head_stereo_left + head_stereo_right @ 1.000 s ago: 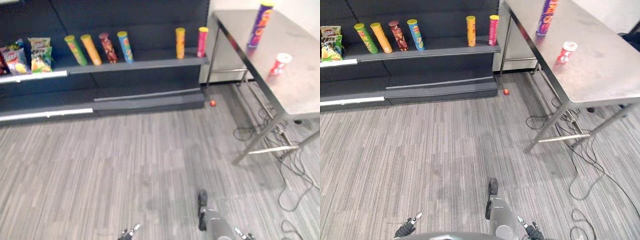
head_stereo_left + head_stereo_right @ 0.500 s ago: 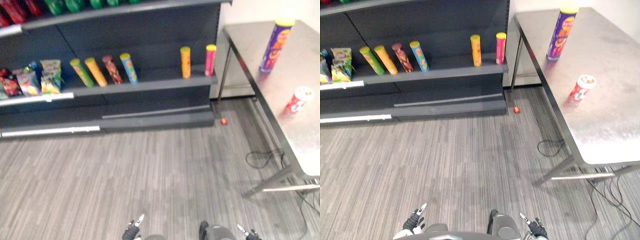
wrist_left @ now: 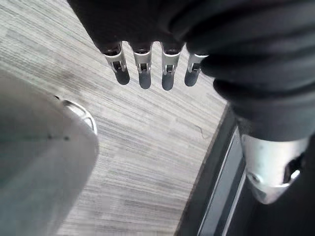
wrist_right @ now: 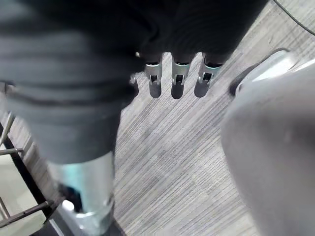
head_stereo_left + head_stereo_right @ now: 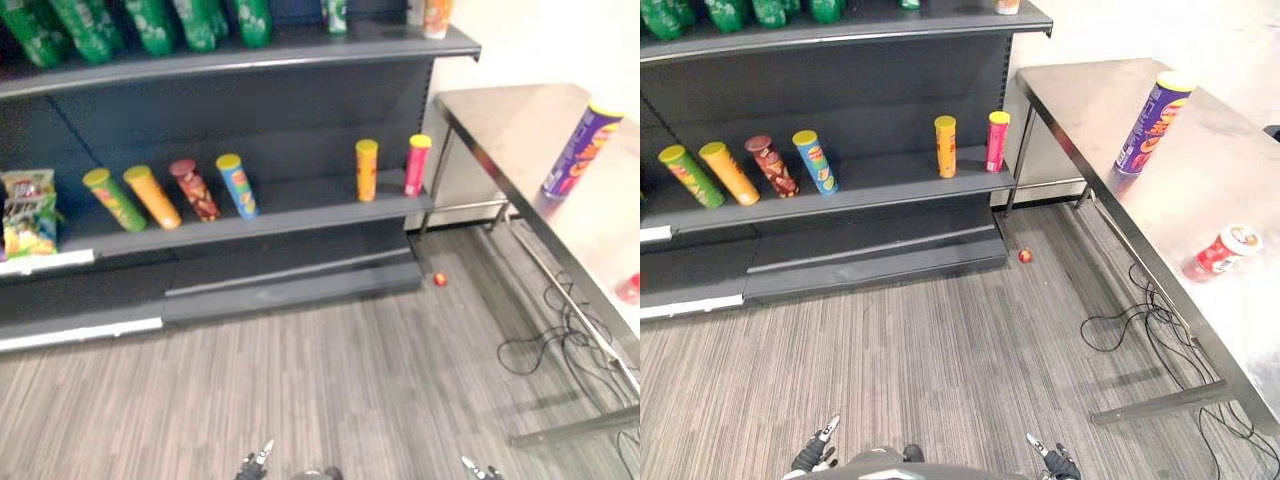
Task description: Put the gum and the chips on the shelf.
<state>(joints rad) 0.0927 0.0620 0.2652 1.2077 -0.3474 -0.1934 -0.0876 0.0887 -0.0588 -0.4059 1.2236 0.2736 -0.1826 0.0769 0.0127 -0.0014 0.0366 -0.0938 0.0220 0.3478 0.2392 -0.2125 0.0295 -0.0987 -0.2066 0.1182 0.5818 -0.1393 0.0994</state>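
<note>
Your steel table (image 5: 1090, 110): tall purple chips can (image 5: 1148, 125) toward its far edge, red gum tub (image 5: 1222, 250) nearer. Your left hand (image 3: 142, 64) and right hand (image 4: 178, 77) hang empty, straight-fingered.

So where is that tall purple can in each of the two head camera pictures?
Left eye view: the purple can stands upright on the steel table, close to the picture's right edge.
Right eye view: the purple can stands on the table, right of centre, in the upper part.
Shared landmark: the pink can at the right end of the shelf, beside the table's leg.
</note>
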